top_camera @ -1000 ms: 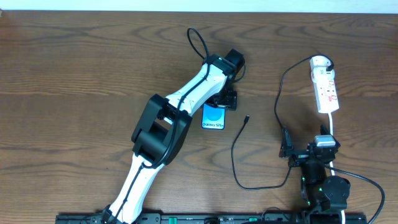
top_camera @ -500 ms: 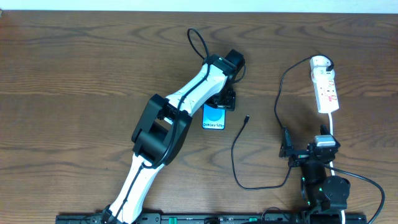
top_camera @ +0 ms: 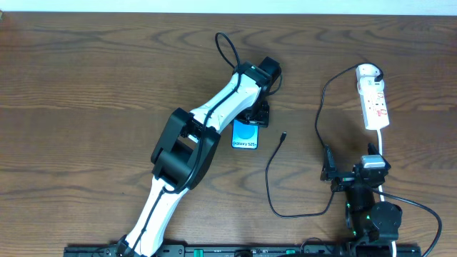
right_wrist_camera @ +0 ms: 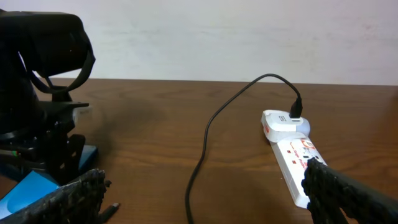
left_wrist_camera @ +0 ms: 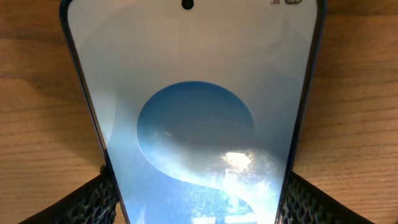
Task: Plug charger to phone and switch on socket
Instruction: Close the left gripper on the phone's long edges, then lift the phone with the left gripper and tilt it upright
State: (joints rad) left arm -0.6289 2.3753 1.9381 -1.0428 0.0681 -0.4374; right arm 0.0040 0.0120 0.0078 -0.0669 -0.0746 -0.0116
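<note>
While left end effector (left_wrist_camera: 199, 196) clamps phone (left_wrist_camera: 196, 93) by long edges, charger (top_camera: 268, 173) tip lies just right of it — toward right end effector (right_wrist_camera: 202, 190), fingers apart, empty.

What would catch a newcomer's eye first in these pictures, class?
The bright blue phone sits mid-table, its middle between the jaws of the left gripper. To its right, the thin black charger cable loops from a free tip beside the phone up to the white power strip on the right.
</note>
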